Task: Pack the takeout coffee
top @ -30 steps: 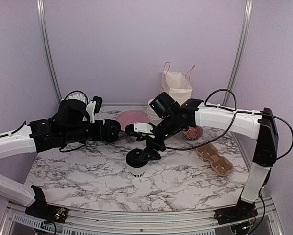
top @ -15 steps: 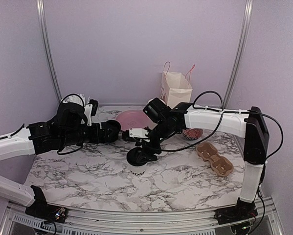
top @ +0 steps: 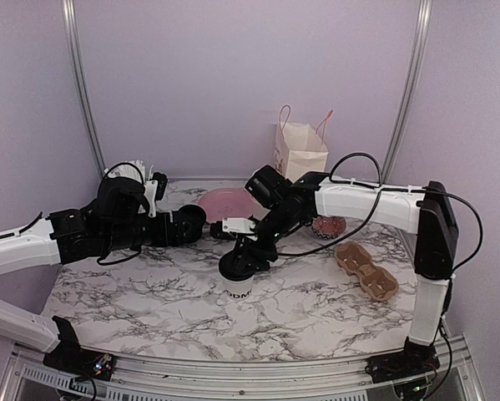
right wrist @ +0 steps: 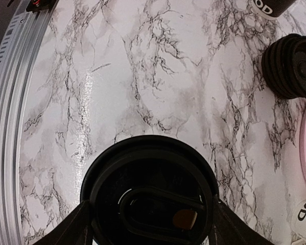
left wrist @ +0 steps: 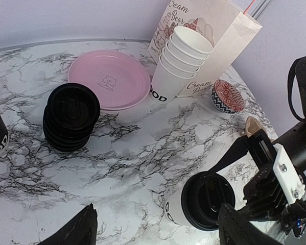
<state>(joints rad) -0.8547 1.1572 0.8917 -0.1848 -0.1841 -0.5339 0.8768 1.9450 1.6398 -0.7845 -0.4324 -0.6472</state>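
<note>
From my screen, the right fingers (right wrist: 73, 232) stand one on each side of the black dome lid (right wrist: 150, 196) of the takeout coffee cup (top: 237, 286), which sits upright on the table (top: 149, 301) directly beneath them. Their dark inner edges meet the lid's rim on both sides in the right wrist view, but I cannot tell whether they are pressing it or only lying against it. The lid is glossy moulded plastic, round, with a raised oval ridge and a small sip hole. The cup below is smooth white paper with dark lettering near its base. The left fingers (left wrist: 78, 229) are spread wide with nothing between them, hovering over the marble-patterned table. The coffee cup lies just ahead of them and to their right. Further ahead of them I see a stack of black lids (left wrist: 71, 115), ribbed where they nest, and a matte pink plate (left wrist: 109, 79) with a small printed mark. Beyond that are nested lidless white cups (left wrist: 181, 64), standing upright beside a printed paper bag (left wrist: 219, 35). A small patterned bowl (left wrist: 229, 96) sits beside the bag. A brown pulp cup carrier (top: 366, 271) lies well off to the right of the right fingers.
</note>
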